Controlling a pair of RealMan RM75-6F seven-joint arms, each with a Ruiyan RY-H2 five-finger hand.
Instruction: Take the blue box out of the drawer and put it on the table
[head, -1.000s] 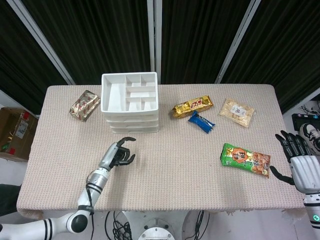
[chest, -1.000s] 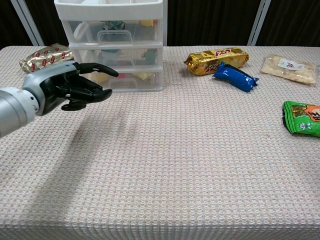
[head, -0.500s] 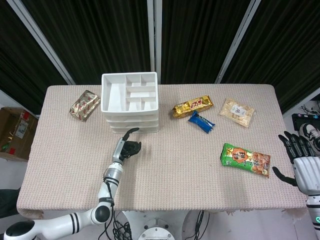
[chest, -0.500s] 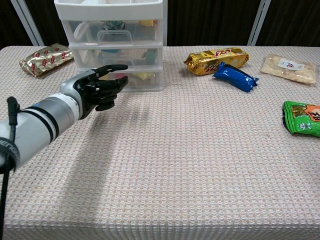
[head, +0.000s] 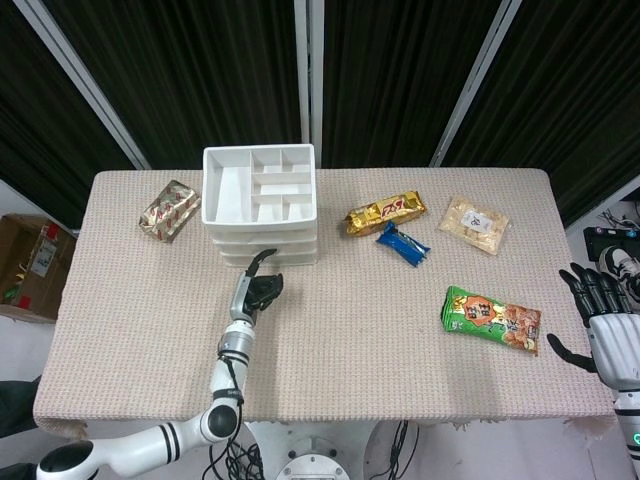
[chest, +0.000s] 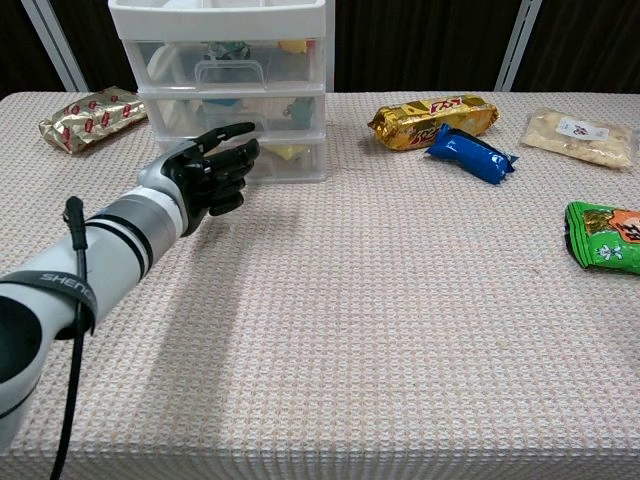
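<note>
The white three-drawer unit (head: 262, 244) (chest: 300, 100) stands at the back left of the table with all its drawers pushed in. Coloured items show dimly through the clear fronts, with a blue one in the middle drawer. My left hand (head: 262, 289) (chest: 212, 172) hovers just in front of the bottom drawer (chest: 290, 160), fingers curled in and one finger stretched toward the front, holding nothing. My right hand (head: 600, 320) hangs beyond the table's right edge, fingers spread and empty.
A red-gold packet (head: 169, 210) lies left of the drawers. To their right lie a gold bar (head: 385, 212), a blue wrapper (head: 403, 243) and a pale bag (head: 474, 224). A green snack bag (head: 490, 319) lies near the right edge.
My left hand has moved forward and right across the table, from mid-table up to the front of the bottom drawer. The right hand barely moved.
</note>
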